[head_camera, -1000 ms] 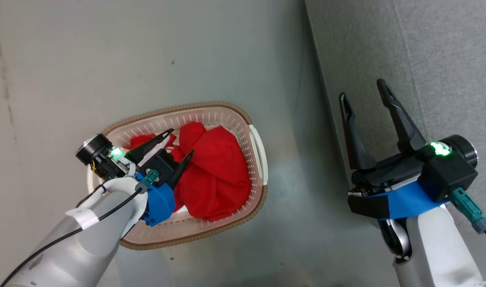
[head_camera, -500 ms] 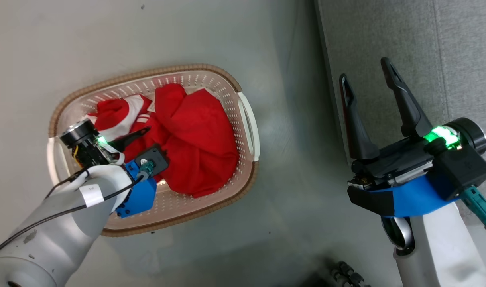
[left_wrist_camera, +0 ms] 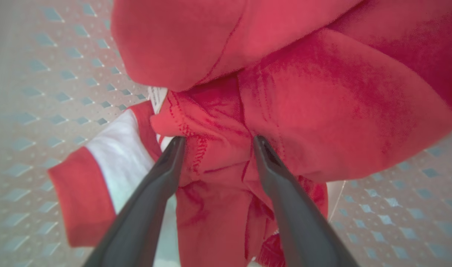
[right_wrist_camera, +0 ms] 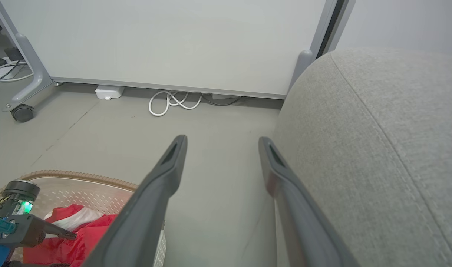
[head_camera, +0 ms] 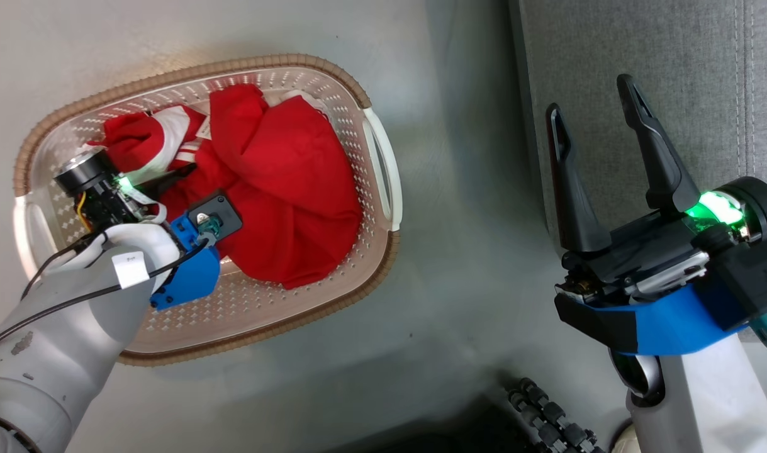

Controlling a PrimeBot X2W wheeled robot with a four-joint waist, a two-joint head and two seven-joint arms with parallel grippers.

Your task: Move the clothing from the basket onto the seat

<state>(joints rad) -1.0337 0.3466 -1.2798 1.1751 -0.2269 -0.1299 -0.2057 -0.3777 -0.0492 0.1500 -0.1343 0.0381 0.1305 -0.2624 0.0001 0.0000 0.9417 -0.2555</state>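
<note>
The cream basket [head_camera: 380, 157] with a brown rim sits on the floor at the left. In it lies the clothing: a plain red garment [head_camera: 282, 182] and a red one with white bands [head_camera: 169, 129]. My left gripper [head_camera: 185, 181] reaches down into the basket, open. In the left wrist view its fingers [left_wrist_camera: 162, 174] straddle a fold of the plain red garment [left_wrist_camera: 322, 92], with the banded garment [left_wrist_camera: 111, 148] to their left. My right gripper [head_camera: 592, 100] hangs open and empty over the edge of the grey seat [head_camera: 691, 56]. The seat [right_wrist_camera: 378, 129] bulks at the right of the right gripper [right_wrist_camera: 222, 140].
Grey floor [head_camera: 459, 251] separates the basket from the seat. A white partition [right_wrist_camera: 174, 44] on castered legs [right_wrist_camera: 22, 112] stands beyond, with a coiled white cable [right_wrist_camera: 174, 104] at its foot. A dark part of my base [head_camera: 547, 415] shows at the bottom.
The head camera has shifted, moving the basket up and left in view. My left gripper has dropped into the basket and tilted down onto the red clothing. The right gripper stays open.
</note>
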